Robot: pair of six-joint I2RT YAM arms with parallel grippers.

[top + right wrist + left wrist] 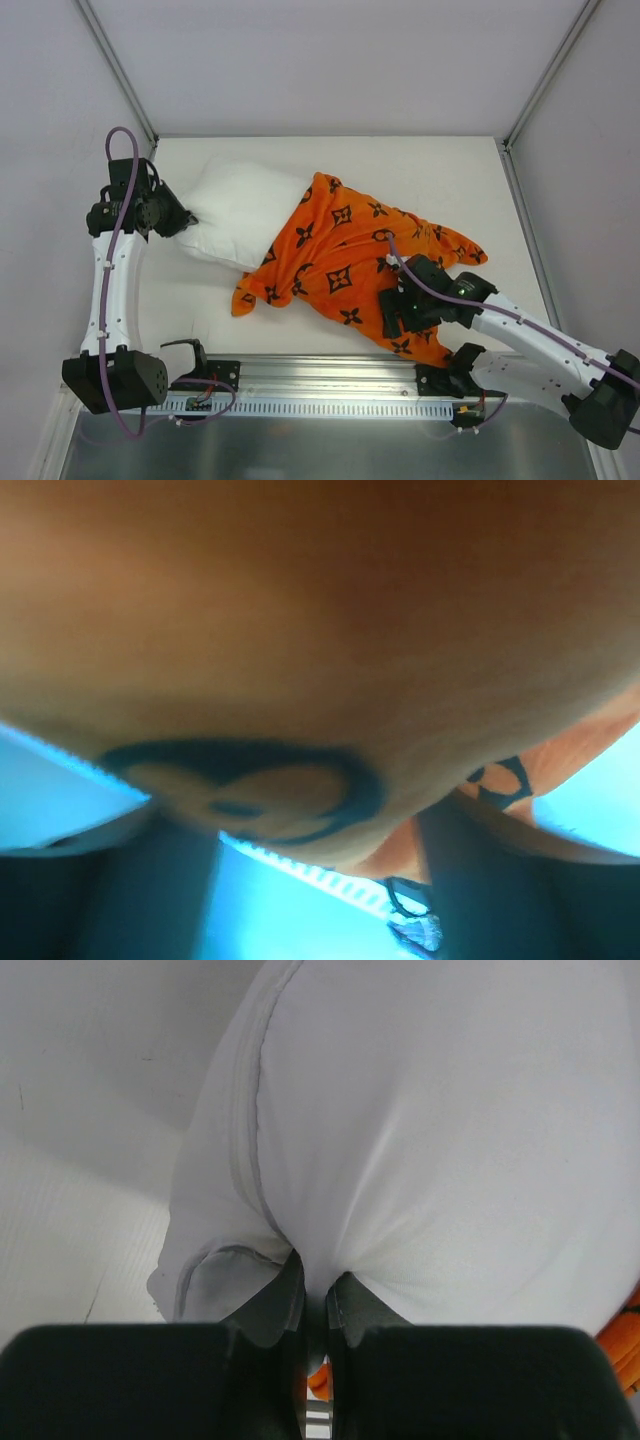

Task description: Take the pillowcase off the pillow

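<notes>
While the left claw (pixel 186 217) anchors the pillow (pixel 238 208), I'm at the pull-off step. It's clenched on the pillow's far-left end, and white fabric is pinched between its fingers.

The pillowcase (pixel 340 262) is roughly half off. It covers only the pillow's right end and spills loose across the counter (pixel 450 165) toward the near right. The bare half of the pillow lies at the left of the counter, tilted toward the back corner.

The right claw (pixel 402 308) sits on the loose orange cloth near the front edge. Its jaws stand wide apart with cloth bulging between them. I can't tell whether they bite anything yet, so I'm treating it as released.

My read on the next move: get a firm pinch on the cloth, then drag right and toward me, away from the left claw, while the left holds. The risk is grabbing only a loose fold and stretching slack instead of sliding the cover off.

View differences:
- The overhead shows the full layout and how much pillow is bare, but hides both sets of fingertips.
- The left wrist shows the actual pinch: the left claw (pixel 313 1282) is shut tight on the pillow (pixel 430 1140) by its seam.
- The right wrist is blurred and nearly filled by the pillowcase (pixel 320 620). It does confirm cloth between the right claw's (pixel 318 885) spread fingers, which the overhead can't show.
</notes>
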